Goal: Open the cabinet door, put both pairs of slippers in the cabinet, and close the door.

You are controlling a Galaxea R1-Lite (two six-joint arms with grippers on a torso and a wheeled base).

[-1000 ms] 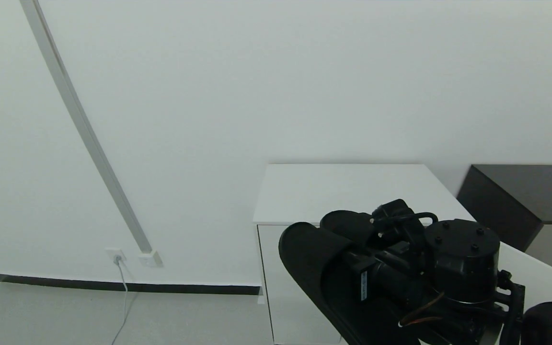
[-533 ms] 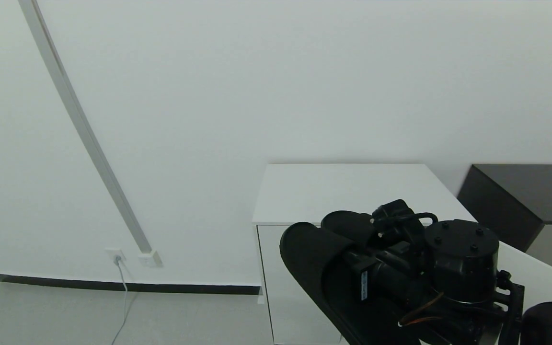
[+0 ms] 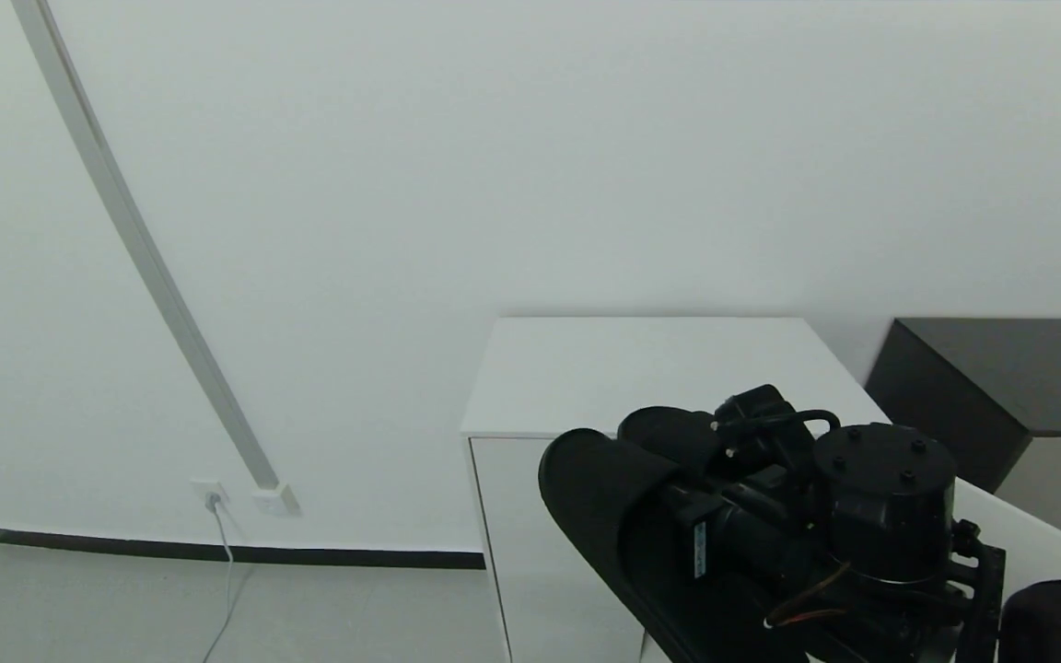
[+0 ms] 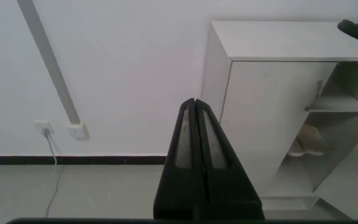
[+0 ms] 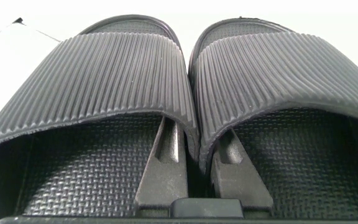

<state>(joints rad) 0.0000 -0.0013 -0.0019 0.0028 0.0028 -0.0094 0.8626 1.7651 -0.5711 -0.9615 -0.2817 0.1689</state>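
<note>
Right gripper (image 5: 196,134) was clamped on the black slippers (image 3: 597,502), one finger inside each, pinching their adjoining walls together; the pair was held just in front of the white cabinet (image 3: 641,368). Left gripper (image 4: 195,107) was fully closed, holding nothing. Beige slippers (image 4: 307,140) lay on a shelf inside the cabinet

Black slippers (image 5: 129,81), ribbed straps, pebbled footbeds, white cabinet (image 3: 641,368), another pair (image 4: 307,140) perhaps beige.

We are seeing a matte black right arm (image 3: 862,543): a round cap (image 3: 885,474) carrying small screws (image 3: 919,443), a black cable (image 3: 811,413) looping beside it, an orange wire (image 3: 802,615) hanging below; the left tool (image 4: 194,106) is showing grey-padded black fingers (image 4: 182,149).
</note>
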